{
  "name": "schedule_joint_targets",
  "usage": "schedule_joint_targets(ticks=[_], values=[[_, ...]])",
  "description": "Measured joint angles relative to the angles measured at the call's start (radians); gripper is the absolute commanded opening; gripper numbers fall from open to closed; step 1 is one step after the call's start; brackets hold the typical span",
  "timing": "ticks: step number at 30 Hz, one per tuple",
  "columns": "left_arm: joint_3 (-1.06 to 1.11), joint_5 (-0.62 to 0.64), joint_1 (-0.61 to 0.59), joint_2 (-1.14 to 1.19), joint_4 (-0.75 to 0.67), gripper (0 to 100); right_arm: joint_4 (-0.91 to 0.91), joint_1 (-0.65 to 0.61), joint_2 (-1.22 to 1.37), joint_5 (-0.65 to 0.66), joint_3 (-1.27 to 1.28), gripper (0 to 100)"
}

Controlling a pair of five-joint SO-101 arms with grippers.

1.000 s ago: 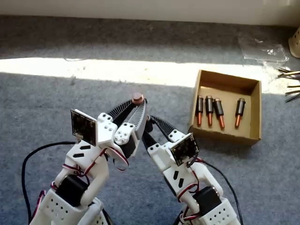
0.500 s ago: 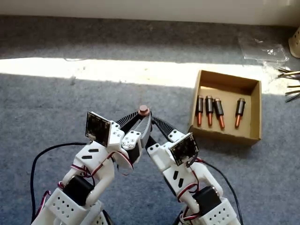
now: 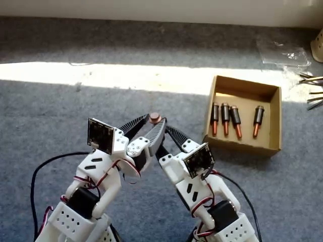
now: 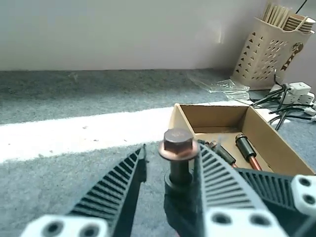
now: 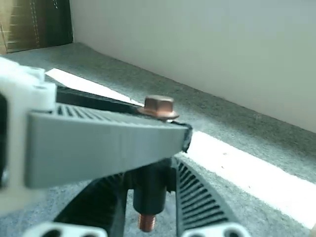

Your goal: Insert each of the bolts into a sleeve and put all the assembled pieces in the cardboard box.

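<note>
The right gripper (image 5: pixel 150 177) is clamped on a black sleeve (image 5: pixel 150 190), holding it upright above the grey carpet (image 3: pixel 50 111) at the middle of the scene. A bolt (image 4: pixel 177 143) stands in that sleeve. Its copper head sits above the sleeve's top and its tip pokes out below, so it looks fully seated.

The left gripper (image 4: pixel 172 148) comes in from the left with its jaws apart on either side of the bolt's head. The bolt is close to one finger, and neither finger is pressing on it.

The insertion step looks done for this pair, and boxing it is what remains. To the right and a little farther off is the cardboard box (image 3: pixel 241 145), with four finished pieces (image 3: pixel 225 119) lying side by side in it.

Next, the left gripper needs to back away clear of the bolt's head. The right arm must then swing right over the box's near wall, keeping the sleeve from tipping so the bolt does not slide out, and let go over a bare patch of the box floor.
</note>
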Motion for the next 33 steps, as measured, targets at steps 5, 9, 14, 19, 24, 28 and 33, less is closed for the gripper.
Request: schedule_joint_targets(ticks=[5,9,14,19,24,28,33], values=[[0.0,0.0,-0.006,-0.002,-0.006,20,0.002,0.0,0.002,0.002,0.0,0.4],[0.0,0.0,-0.005,-0.002,-0.009,20,0.002,0.0,0.002,0.002,0.0,0.4],[0.0,0.0,-0.014,-0.002,-0.04,20,0.002,0.0,0.0,0.002,0.0,0.4],[0.0,0.0,-0.078,-0.002,-0.043,20,0.002,0.0,0.0,0.002,0.0,0.4],[-0.029,0.0,-0.235,-0.002,-0.043,15,0.002,0.0,0.0,0.002,0.0,0.4],[-0.031,0.0,-0.302,-0.002,-0.043,0,0.002,0.021,0.0,0.002,0.0,0.4],[-0.015,0.0,-0.31,-0.005,-0.043,0,0.002,0.118,0.0,0.002,0.0,0.4]])
